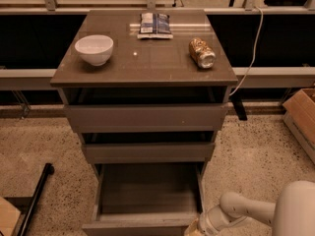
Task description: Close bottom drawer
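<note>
The bottom drawer (147, 191) of the grey-brown cabinet stands pulled far out, its bare floor showing and its flat front panel (138, 227) at the lower edge of the camera view. The middle drawer (147, 151) and the uppermost drawer (145, 117) above it are each out a little. My gripper (196, 228) sits at the bottom edge of the view, right beside the right end of the bottom drawer's front panel, partly cut off. My white arm (246, 211) reaches to it from the lower right.
On the cabinet top (147, 65) stand a white bowl (94, 48), a snack packet (154, 23) and a can on its side (202, 53). A cardboard box (302, 117) is at the right, a black pole (34, 200) lies on the floor at the left, and a cable (253, 48) hangs behind.
</note>
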Tool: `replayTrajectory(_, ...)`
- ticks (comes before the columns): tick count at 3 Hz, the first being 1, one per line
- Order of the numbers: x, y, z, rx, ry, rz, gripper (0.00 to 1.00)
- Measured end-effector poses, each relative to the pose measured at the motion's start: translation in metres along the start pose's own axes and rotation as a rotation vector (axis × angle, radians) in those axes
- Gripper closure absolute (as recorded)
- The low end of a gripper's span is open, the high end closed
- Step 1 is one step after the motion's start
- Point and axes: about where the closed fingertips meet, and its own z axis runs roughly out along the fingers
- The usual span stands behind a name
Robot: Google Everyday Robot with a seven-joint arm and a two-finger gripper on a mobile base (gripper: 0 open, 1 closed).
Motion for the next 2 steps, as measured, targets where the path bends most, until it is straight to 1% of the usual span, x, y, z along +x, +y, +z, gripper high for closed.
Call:
replayTrajectory(1,0.0046,-0.0143,0.0220,-0.009,-0.039,0.044,1.00)
replayTrajectory(2,0.0037,-0.0148,0.0212,-0.001,-0.043,0.043,1.00)
